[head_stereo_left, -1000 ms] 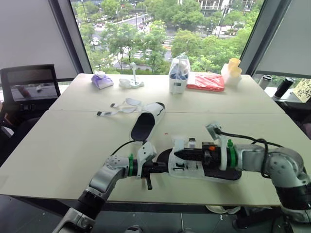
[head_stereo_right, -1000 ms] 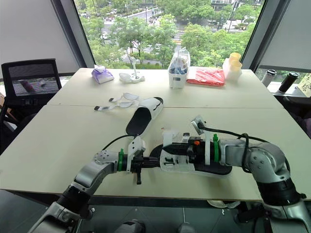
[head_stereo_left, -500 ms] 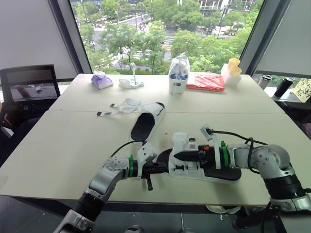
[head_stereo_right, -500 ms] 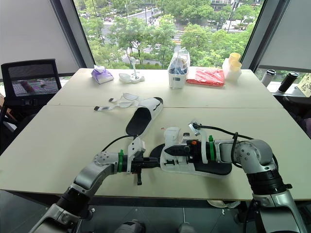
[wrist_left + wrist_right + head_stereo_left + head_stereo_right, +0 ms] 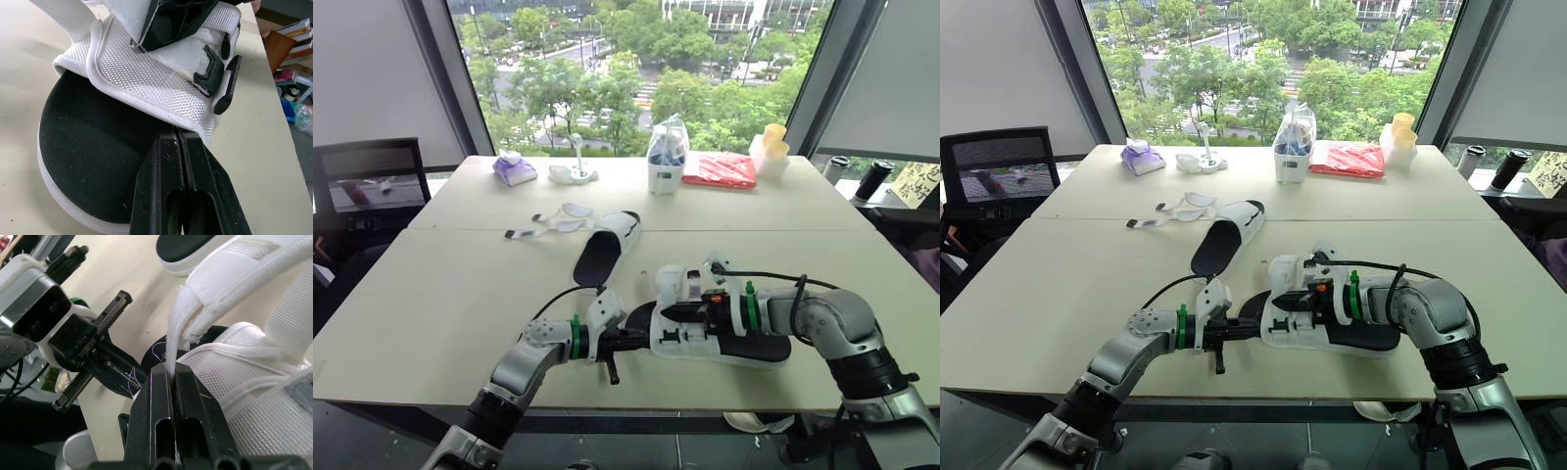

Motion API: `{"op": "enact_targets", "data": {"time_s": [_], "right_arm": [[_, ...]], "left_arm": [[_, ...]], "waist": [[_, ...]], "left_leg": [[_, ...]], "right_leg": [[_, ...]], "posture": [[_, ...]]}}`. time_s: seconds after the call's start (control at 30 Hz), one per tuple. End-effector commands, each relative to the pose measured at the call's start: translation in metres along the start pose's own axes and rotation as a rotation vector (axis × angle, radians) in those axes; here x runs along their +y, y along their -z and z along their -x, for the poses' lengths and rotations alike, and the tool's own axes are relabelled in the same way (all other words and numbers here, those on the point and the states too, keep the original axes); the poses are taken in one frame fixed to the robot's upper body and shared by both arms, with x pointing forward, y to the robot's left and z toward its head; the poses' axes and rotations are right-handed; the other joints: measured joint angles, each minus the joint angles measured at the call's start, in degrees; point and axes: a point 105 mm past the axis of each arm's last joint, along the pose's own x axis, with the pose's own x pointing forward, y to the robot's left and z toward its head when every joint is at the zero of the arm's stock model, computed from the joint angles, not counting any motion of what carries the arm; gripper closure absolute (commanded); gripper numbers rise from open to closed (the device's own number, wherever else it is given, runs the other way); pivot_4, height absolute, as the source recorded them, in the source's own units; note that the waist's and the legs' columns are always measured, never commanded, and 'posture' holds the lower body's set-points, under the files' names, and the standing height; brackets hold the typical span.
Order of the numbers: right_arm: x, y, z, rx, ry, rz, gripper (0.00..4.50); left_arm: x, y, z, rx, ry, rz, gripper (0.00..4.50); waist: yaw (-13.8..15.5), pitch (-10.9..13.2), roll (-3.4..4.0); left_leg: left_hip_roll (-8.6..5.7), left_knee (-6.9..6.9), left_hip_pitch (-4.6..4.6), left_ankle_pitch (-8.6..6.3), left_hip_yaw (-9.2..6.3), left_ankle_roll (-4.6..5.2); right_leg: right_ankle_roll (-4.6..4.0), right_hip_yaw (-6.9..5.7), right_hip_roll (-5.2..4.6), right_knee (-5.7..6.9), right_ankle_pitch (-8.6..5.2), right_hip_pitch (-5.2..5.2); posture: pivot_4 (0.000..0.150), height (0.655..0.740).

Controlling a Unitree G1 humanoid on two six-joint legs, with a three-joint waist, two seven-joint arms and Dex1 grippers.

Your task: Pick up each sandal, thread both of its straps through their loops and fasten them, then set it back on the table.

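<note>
The left gripper (image 5: 178, 133) is shut tight. The white edge of the near sandal (image 5: 754, 350) is pinched between its two black fingers. It is held at the toe end, where the woven white top meets the black sole. The right gripper (image 5: 171, 372) is shut too. A thin white strap (image 5: 188, 313) of the same sandal is held between its fingers, and the strap stands up from the top of the shoe. The two grippers are pointed at each other, tip close to tip, with the front of the sandal between them.

A wide pale table (image 5: 421, 294) is seen under it all. On its far side, from left to right, are set a small purple thing (image 5: 514, 167), a white thing (image 5: 573, 173), a clear bag (image 5: 666, 157), a red packet (image 5: 720, 169) and yellow cups (image 5: 770, 147). A black chair (image 5: 367, 181) is seen at the left of the table, and dark bottles (image 5: 873, 179) at the far right. Green trees and a road are seen through big windows behind.

The near sandal is laid on its sole by the front edge of the table. Its toe is turned toward the left gripper and its heel lies under the right arm. The second sandal (image 5: 605, 250) is laid further back, well apart from both grippers. Loose white straps (image 5: 553, 217) are spread just to its left.
</note>
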Motion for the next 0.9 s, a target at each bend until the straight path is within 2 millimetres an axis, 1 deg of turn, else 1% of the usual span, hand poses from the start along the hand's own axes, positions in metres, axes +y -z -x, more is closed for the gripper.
{"op": "enact_targets", "data": {"time_s": [0.03, 0.1, 0.17, 0.27, 0.33, 0.43, 0.53, 0.73, 0.9], "right_arm": [[-0.013, 0.005, 0.000, 0.029, 0.068, -0.090, 4.45], [-0.015, 0.003, 0.001, 0.026, 0.078, -0.115, 4.45], [-0.010, -0.004, 0.002, -0.011, 0.040, -0.164, 4.45], [0.003, -0.016, 0.005, -0.063, -0.056, -0.209, 4.45], [0.010, -0.020, 0.007, -0.076, -0.099, -0.227, 4.45], [0.017, -0.018, 0.008, -0.063, -0.125, -0.223, 4.45], [0.018, -0.016, 0.008, -0.056, -0.126, -0.230, 4.45], [0.020, -0.019, 0.009, -0.072, -0.143, -0.251, 4.45], [0.024, -0.014, 0.009, -0.047, -0.157, -0.252, 4.45]], "left_arm": [[-0.005, 0.035, 0.000, 0.112, -0.002, 0.088, 4.50], [-0.004, 0.035, 0.000, 0.111, -0.002, 0.090, 4.50], [-0.004, 0.035, 0.000, 0.110, -0.003, 0.092, 4.50], [-0.004, 0.034, -0.001, 0.107, -0.005, 0.096, 4.50], [-0.004, 0.034, -0.001, 0.106, -0.006, 0.097, 4.50], [-0.004, 0.034, -0.001, 0.105, -0.007, 0.098, 4.50], [-0.003, 0.034, -0.001, 0.104, -0.008, 0.099, 4.50], [-0.003, 0.035, -0.001, 0.104, -0.011, 0.103, 4.50], [-0.003, 0.035, -0.001, 0.105, -0.011, 0.104, 4.50]], "waist": [[-0.1, 0.0, 0.03], [0.0, 0.0, 0.03], [0.0, 0.0, 0.04], [0.0, 0.0, 0.05], [0.0, 0.0, 0.06], [0.0, 0.0, 0.06], [0.0, 0.0, 0.08], [0.0, 0.0, 0.08], [0.0, 0.0, 0.08]], "left_leg": [[0.00, 0.01, 0.01, -0.01, 0.00, -0.01], [0.00, 0.02, 0.00, 0.00, 0.00, 0.00], [-0.02, 0.01, -0.01, 0.01, -0.02, 0.02], [-0.02, 0.01, -0.05, 0.02, -0.01, 0.03], [-0.03, 0.01, -0.07, 0.02, -0.01, 0.04], [-0.03, 0.01, -0.09, 0.02, -0.01, 0.04], [-0.04, 0.00, -0.11, 0.02, 0.00, 0.03], [-0.04, 0.00, -0.14, 0.02, 0.00, 0.03], [-0.05, 0.00, -0.15, 0.02, 0.00, 0.03]], "right_leg": [[0.00, 0.00, -0.02, 0.00, 0.00, 0.00], [0.00, 0.00, -0.03, 0.00, 0.00, 0.00], [-0.01, 0.00, -0.03, 0.00, 0.01, -0.01], [-0.02, 0.00, -0.04, 0.01, 0.02, -0.06], [-0.03, 0.00, -0.04, 0.01, 0.02, -0.07], [-0.02, 0.00, -0.04, 0.00, 0.01, -0.08], [-0.01, 0.00, -0.04, 0.00, 0.01, -0.11], [-0.01, 0.00, -0.05, 0.00, 0.01, -0.14], [-0.01, 0.00, -0.06, -0.01, 0.00, -0.15]], "posture": [[0.150, 0.7400], [0.150, 0.7400], [0.150, 0.7400], [0.150, 0.7400], [0.150, 0.7400], [0.150, 0.7400], [0.150, 0.7400], [0.150, 0.7400], [0.150, 0.7400]]}}
